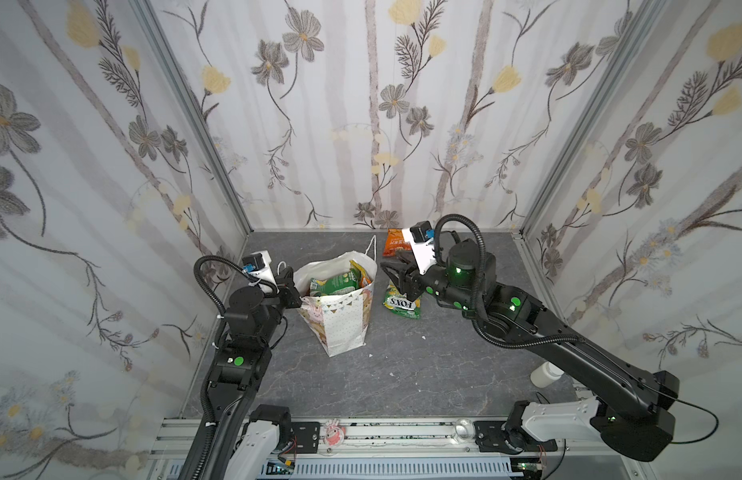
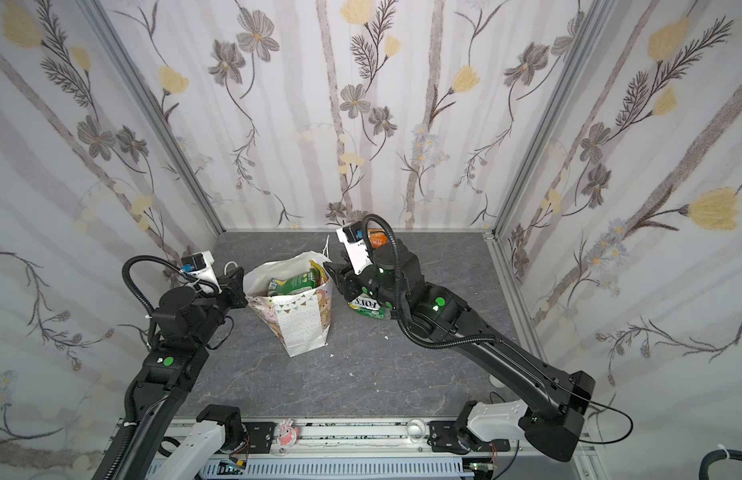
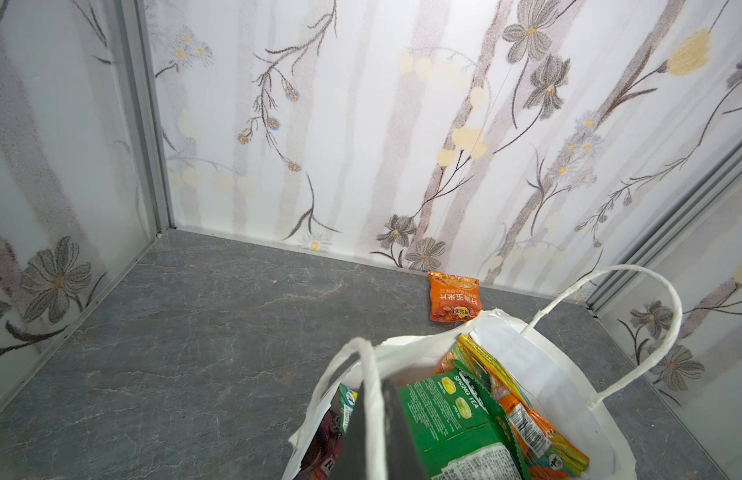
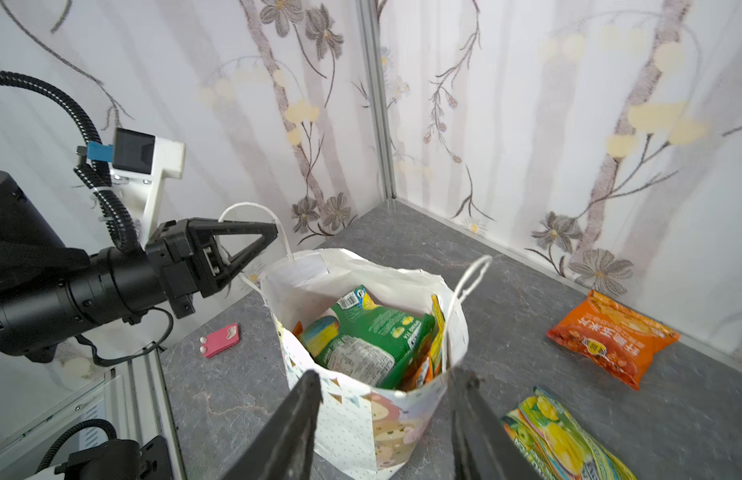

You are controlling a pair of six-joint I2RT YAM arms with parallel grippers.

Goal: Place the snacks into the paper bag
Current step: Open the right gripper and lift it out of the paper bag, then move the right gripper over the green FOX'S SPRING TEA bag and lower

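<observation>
Right claw spread, empty, just beside the paper bag. Left claw pressed together, apparently pinching the bag's near cord.

Risk: right finger snagging the far handle loop and tipping the bag. A slipped cord would slacken the mouth.

In a top view, from right claw:
- FOX'S packet just beside at 6 o'clock, on table
- orange packet near at 12 o'clock
- bagged snacks at 9 o'clock

Left arm reached forward, left gripper held level, jaws pressed together. Right arm bent inward, right gripper held nearly level, jaws parted, seemingly empty.
</observation>
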